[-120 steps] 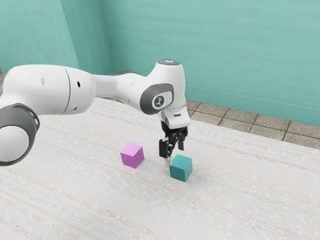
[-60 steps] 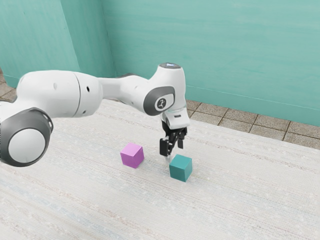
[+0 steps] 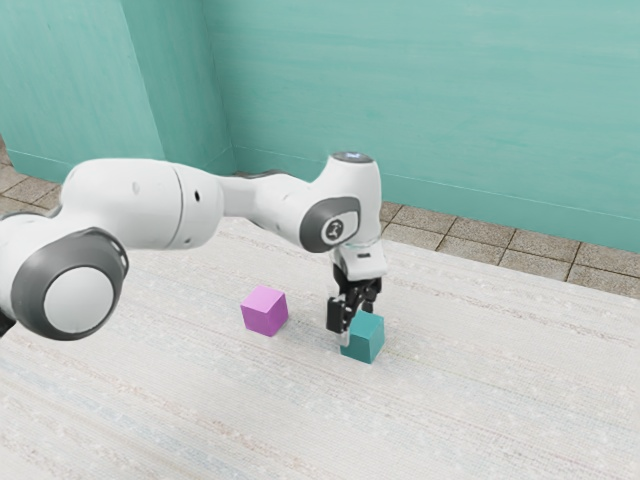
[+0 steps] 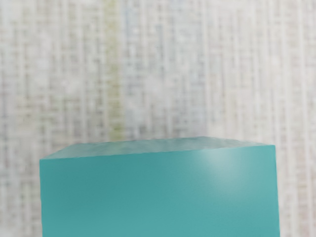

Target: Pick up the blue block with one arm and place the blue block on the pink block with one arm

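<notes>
— Start at the exterior view's left. What have we got?

— The white arm [image 3: 150, 205] sweeps in, all smooth glossy shells and grey joint caps. Then there's the pink block [image 3: 265, 310], a small matte cube with crisp edges. It sits flat on the table [image 3: 480, 400] with nothing on top of it.

— And the hand?

— The gripper [image 3: 347, 316] comes next, black and pointing straight down. Its fingers are spread and released, and I'd say they aren't pressing on anything. It hangs low, right at the top of the blue block [image 3: 364, 339].

— Blue? Looks teal to me.

— To me too, but that's the one. It rests on the table near the pink block, apart from it, toward the exterior view's right.

— So which way does it lie from the hand?

— Directly beneath. From the wrist camera the blue block [image 4: 158, 192] sits just under the hand, with one flat face squared to it. It's a cube, so there's no long axis to fuss over. What matters is that the fingers take two opposite faces.

— Will it hold?

— The sides are plain, smooth and hard-looking, so a square squeeze should do, I'd guess. The tabletop is pale, woven-looking and faintly streaked, and flat all the way right.

— Next, then?

— Close, lift, and carry it toward the exterior view's left, over the pink one, I'd judge.
</notes>
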Controlling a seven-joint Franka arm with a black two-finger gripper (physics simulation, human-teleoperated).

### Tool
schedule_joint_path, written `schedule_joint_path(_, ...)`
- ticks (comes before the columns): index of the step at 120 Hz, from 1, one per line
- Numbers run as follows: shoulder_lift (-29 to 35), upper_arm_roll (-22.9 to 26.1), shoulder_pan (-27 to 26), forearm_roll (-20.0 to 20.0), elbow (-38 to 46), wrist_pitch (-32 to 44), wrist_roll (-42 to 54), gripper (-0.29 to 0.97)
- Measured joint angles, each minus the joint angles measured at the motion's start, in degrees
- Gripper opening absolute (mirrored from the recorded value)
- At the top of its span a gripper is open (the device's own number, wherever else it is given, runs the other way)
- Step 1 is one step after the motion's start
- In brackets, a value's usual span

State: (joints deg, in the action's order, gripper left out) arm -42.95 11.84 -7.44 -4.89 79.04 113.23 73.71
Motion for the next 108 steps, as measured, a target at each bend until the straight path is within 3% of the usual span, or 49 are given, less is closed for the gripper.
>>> schedule_joint_path(18,-0.6,0.0,-0.3,0.6,0.0,0.6,0.1,0.67)
schedule_joint_path(38,-0.7,0.0,-0.3,0.6,0.1,1.1,0.1,0.39)
schedule_joint_path(58,1.7,-0.1,0.2,0.3,0.8,1.3,0.2,0.33)
schedule_joint_path(108,22.8,-0.2,7.6,0.3,18.2,-2.5,0.2,0.37)
